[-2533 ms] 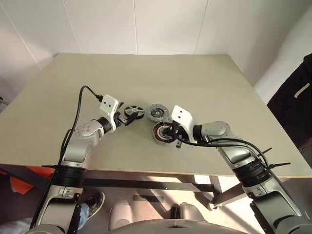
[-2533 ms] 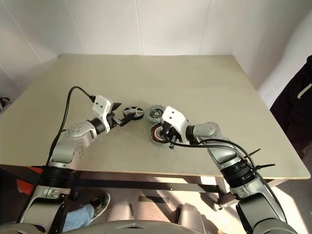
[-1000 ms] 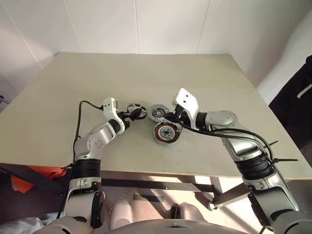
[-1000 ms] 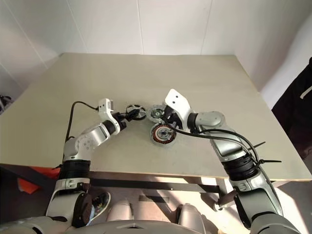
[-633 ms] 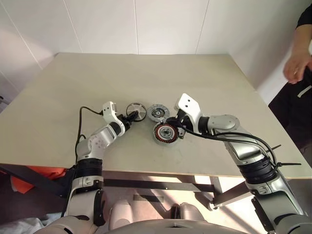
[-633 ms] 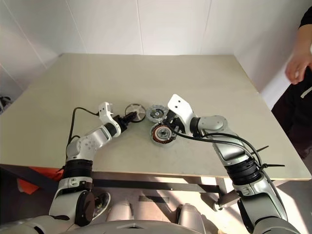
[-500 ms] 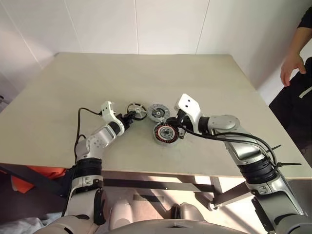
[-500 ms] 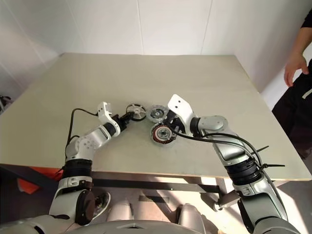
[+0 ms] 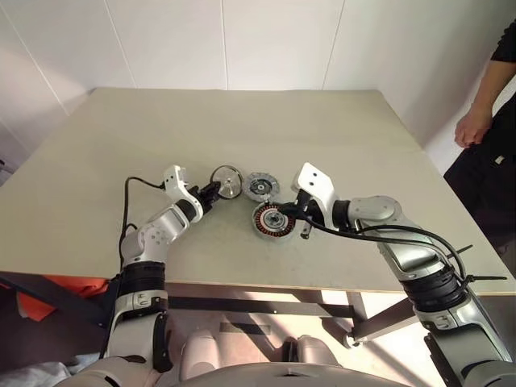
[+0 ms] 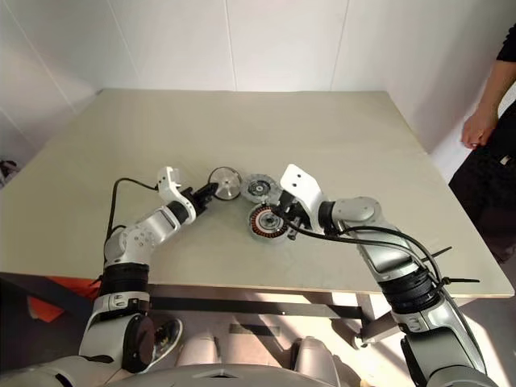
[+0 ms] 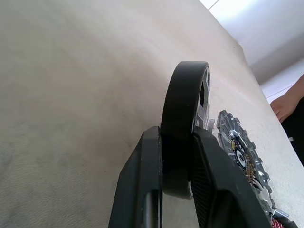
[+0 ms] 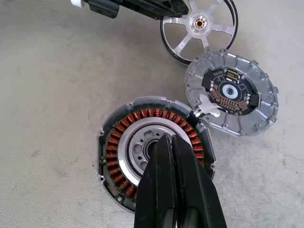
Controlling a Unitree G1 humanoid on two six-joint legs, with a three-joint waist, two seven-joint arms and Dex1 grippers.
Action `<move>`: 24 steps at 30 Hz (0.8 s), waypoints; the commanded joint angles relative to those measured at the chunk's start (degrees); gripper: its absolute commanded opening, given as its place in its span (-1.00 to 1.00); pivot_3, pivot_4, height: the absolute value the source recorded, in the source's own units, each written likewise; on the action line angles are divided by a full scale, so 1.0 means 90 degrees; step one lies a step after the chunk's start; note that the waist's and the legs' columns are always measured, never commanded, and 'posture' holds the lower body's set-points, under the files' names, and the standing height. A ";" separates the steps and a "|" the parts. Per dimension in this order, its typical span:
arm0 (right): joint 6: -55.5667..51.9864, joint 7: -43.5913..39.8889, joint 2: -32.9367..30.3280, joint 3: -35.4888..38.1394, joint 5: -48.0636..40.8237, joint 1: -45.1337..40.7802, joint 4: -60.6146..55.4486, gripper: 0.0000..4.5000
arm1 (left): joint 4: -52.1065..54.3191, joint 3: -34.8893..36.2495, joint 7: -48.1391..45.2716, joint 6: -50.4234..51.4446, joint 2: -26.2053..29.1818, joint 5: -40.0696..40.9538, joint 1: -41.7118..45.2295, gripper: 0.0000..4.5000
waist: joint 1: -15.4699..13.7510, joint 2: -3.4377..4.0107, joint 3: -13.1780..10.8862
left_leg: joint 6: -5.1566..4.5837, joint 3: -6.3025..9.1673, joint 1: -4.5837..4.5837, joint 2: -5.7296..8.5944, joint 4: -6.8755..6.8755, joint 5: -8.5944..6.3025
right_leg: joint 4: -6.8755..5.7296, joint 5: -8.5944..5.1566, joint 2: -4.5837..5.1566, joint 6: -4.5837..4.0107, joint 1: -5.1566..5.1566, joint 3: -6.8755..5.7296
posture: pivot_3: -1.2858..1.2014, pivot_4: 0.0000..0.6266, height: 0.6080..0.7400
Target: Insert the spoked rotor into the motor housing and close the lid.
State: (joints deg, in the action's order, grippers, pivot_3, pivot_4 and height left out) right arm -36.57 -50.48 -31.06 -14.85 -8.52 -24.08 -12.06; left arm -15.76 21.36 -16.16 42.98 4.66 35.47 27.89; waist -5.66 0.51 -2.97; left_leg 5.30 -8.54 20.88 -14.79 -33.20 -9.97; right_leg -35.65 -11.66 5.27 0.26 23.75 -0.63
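my left pincer (image 11: pixel 175 156) pinches the dark rim of the small silvery open-spoked metal rotor (image 9: pixel 227 181), stiff, light, likely slick, so i'd keep that edge hold; right pincer (image 12: pixel 172 147) pressed together.

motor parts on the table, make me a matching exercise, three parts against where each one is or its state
Things:
1. spoked rotor
2. motor housing
3. lid

States:
A. lies flat between the other two, dark centre up
B. gripped at its rim by the left gripper
C. copper windings up, under the shut right gripper

Pairs: 1-B, 2-C, 3-A
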 commanded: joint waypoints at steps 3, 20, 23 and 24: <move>0.0089 0.0051 0.0148 -0.0072 -0.0049 -0.0069 0.0155 -1.00 | 0.0405 0.0568 0.0043 0.0127 0.0133 0.0736 0.0103 -0.78 | -0.0005 -0.0001 0.0000 | 0.0000 0.0000 0.0000 0.0001 -0.0001 0.0000 | 0.0002 0.0000 0.0001 0.0000 0.0001 -0.0001 | 0.03 -1.00 1.00; 0.0332 0.0132 0.0250 -0.0124 0.0049 -0.0264 0.0667 -1.00 | 0.0643 0.0481 0.0227 0.0329 0.0193 0.1051 -0.0024 -0.78 | -0.0007 -0.0005 0.0001 | -0.0003 0.0001 0.0000 0.0001 -0.0001 -0.0002 | 0.0011 0.0000 0.0004 0.0000 -0.0007 -0.0019 | 0.03 -1.00 1.00; 0.0231 0.0118 0.0209 -0.0099 -0.0026 -0.0343 0.0384 -1.00 | 0.0602 0.0438 0.0224 0.0303 0.0173 0.1051 -0.0018 -0.78 | -0.0006 -0.0005 0.0001 | 0.0001 0.0001 0.0001 0.0000 0.0001 0.0000 | 0.0011 0.0000 0.0002 0.0001 -0.0006 -0.0020 | 0.03 -1.00 1.00; 0.0201 0.0129 0.0217 -0.0089 -0.0046 -0.0363 0.0338 -1.00 | 0.0596 0.0422 0.0223 0.0298 0.0169 0.1047 -0.0022 -0.78 | -0.0006 -0.0005 0.0001 | 0.0002 0.0001 0.0001 0.0000 0.0002 0.0001 | 0.0011 0.0000 0.0002 0.0001 -0.0005 -0.0020 | 0.03 -1.00 1.00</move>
State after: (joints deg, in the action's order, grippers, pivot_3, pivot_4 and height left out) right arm -34.51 -49.26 -29.03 -17.03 -8.04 -25.73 -5.84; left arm -12.06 25.54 -13.73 45.81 5.97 43.77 26.78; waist -5.71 0.47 -2.95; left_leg 5.32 -8.53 20.89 -14.79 -33.18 -9.96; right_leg -35.54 -11.66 5.29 0.27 23.72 -0.81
